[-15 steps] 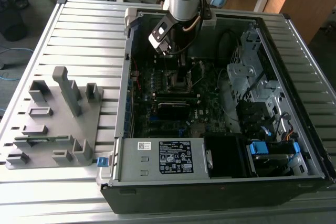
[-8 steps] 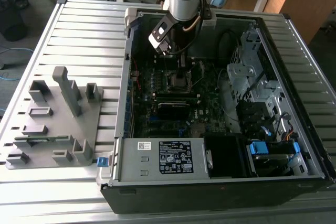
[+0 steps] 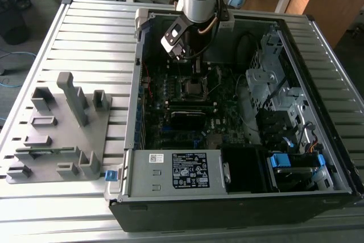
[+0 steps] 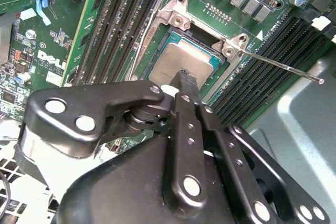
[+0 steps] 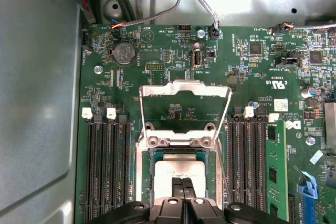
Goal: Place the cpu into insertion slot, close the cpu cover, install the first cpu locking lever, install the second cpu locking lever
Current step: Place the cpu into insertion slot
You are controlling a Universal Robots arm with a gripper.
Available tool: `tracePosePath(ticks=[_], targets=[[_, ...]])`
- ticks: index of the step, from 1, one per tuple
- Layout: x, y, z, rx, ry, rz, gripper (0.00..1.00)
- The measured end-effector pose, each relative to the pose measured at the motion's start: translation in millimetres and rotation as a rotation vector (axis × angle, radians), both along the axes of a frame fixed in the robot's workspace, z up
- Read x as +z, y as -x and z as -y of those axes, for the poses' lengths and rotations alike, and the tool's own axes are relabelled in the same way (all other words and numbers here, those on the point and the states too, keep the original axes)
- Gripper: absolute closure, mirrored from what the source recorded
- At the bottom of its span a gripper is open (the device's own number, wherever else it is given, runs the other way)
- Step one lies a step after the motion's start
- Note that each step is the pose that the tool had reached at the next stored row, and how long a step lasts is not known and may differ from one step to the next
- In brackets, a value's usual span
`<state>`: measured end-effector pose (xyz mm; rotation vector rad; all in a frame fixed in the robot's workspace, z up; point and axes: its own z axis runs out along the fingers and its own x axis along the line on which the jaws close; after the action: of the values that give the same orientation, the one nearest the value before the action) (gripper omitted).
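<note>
Silver-grey cpu (image 5: 176, 169): it lies flat in the socket on the green motherboard (image 5: 173, 45), and in both wrist views it looks square to the socket frame.
Your tool (image 5: 182, 183): clenched, its two fingers pressed together with nothing between them. The tip sits over the middle of the cpu's metal top, but you cannot tell whether it touches or is just above.
cpu cover (image 5: 184, 86): hinged up and open, standing clear of the cpu, with bare board showing through its square window.
Locking lever (image 4: 283, 66): in the second wrist view one thin metal rod juts free from a socket corner, unlatched.
Setting: in the exterior view your arm reaches down into the open computer case (image 3: 131, 140) at mid-frame, on the slatted metal counter (image 3: 91, 32). A grey fixture (image 3: 62, 135) sits at the exterior view's left.
Progress: your first step looks done. The cover is not closed and neither lever appears latched, so three of the four steps seem to remain.
</note>
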<state>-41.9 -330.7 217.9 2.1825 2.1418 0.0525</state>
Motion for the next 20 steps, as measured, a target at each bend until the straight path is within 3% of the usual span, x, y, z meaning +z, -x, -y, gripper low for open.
tracePosePath(ticks=[8, 10, 16, 20], targets=[[0.1, 0.0, 0.0, 0.0, 0.0, 0.0, 0.9], [0.2, 0.0, 0.1, 0.0, 0.0004, -0.004, 0.9], [0.0, 0.0, 0.0, 0.0, 0.0, -0.005, 0.9], [-0.1, 0.0, 0.0, 0.0, -0.0056, -0.0049, 0.9]])
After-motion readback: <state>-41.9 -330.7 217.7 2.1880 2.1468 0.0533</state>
